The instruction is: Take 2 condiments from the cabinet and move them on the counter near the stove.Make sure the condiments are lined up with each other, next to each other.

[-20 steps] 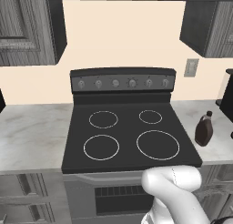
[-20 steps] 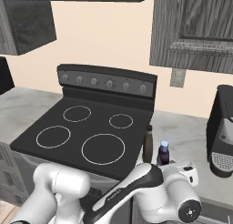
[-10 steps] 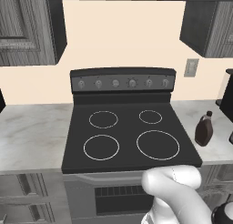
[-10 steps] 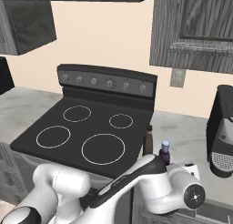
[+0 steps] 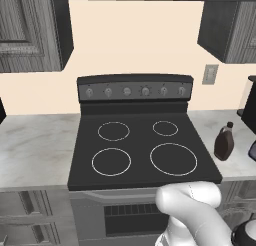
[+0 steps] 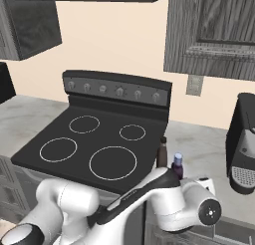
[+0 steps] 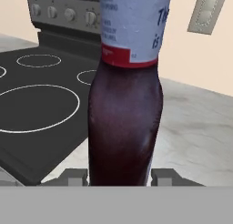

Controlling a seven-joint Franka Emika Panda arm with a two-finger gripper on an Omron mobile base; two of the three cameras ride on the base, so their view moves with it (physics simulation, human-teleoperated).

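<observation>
My gripper (image 7: 119,177) is shut on the dark purple bottle (image 7: 125,123), which has a red band and a pale label. Its fingertips (image 7: 75,176) sit on either side of the bottle's lower body. From the right base, that bottle (image 6: 177,164) shows its pale cap, upright over the counter (image 6: 209,149) just right of the stove (image 6: 94,139). The brown bottle (image 6: 162,152) stands close on its left, partly hidden by my arm. In the left base view the brown bottle (image 5: 224,142) stands on the counter (image 5: 235,165) beside the stove (image 5: 140,145). The purple bottle's base is hidden.
A black coffee machine (image 6: 244,139) stands on the counter to the right of the bottles. A wall cabinet (image 6: 214,30) hangs above it, with a wall outlet (image 6: 194,84) below. More counter (image 5: 35,145) lies left of the stove.
My wrist and forearm have shifted slightly. The purple bottle stays gripped in nearly the same spot beside the brown bottle.
</observation>
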